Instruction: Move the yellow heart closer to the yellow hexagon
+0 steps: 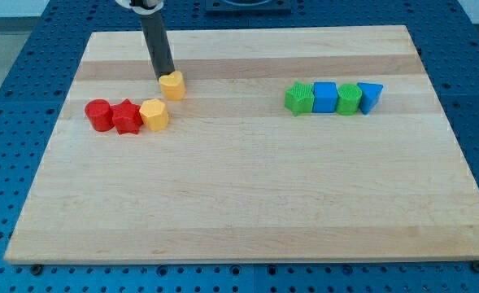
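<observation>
The yellow heart lies on the wooden board toward the view's upper left. My tip touches its upper left side. The yellow hexagon sits a short way below and to the left of the heart, with a small gap between them. The hexagon ends a row with a red star and a red cylinder to its left.
A row of blocks stands at the view's right: a green block, a blue cube, a green cylinder and a blue triangle. The wooden board lies on a blue pegboard table.
</observation>
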Controlling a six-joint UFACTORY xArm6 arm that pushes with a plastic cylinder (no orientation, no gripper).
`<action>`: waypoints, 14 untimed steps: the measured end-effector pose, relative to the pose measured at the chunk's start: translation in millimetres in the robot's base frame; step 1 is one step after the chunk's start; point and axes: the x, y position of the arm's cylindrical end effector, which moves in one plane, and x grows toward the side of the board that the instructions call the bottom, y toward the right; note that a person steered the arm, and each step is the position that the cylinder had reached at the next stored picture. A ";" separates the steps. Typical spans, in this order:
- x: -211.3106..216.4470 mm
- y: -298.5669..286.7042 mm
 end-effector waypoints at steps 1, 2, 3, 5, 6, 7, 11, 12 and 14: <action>-2.3 10.5; 4.1 19.1; 11.3 26.0; 24.5 38.4; 34.6 41.3; 42.5 42.5; 57.6 42.3; 57.4 42.3; 57.4 40.1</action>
